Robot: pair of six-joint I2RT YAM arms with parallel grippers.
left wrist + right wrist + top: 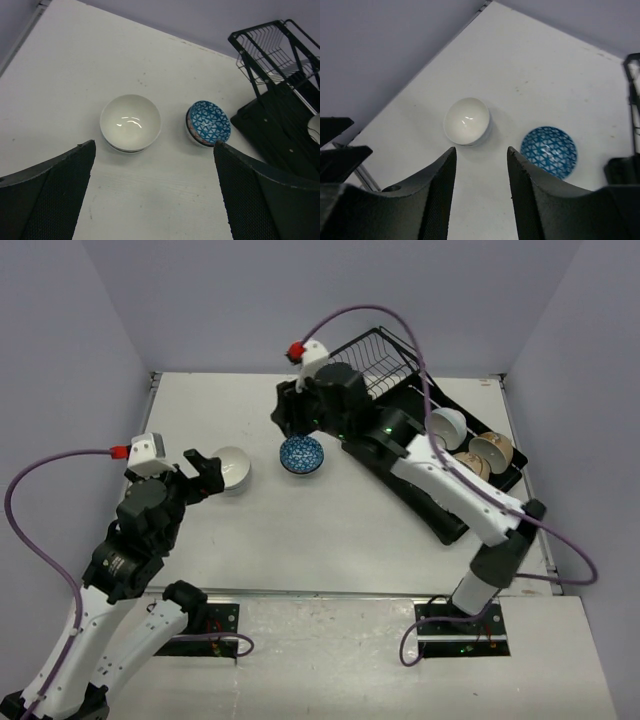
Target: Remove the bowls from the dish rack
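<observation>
Overhead and wrist views of a flat white table (330, 530). A large black rectangular dish rack (280, 135) lies along the table's right side, with a tilted black wire basket (383, 352) at its far end.

Left gripper (205, 472): jaws spread as wide as they go, nothing between them. It hovers just beside a plain white round ceramic bowl (232, 466) without touching it.

Right gripper (481, 152): jaws partly apart, released, with bare table showing in the gap. It hangs above the table just on the far side of a blue round bowl with a triangle pattern (301, 453) and touches neither bowl.

Bowls on the table: two, one white and one blue, standing upright near each other but apart.

Bowls in the rack: three seen at its right end, one white bowl (448, 424) and two cream bowls with brown rims (492, 448) (468, 466). Whether more lie beneath them cannot be told.
</observation>
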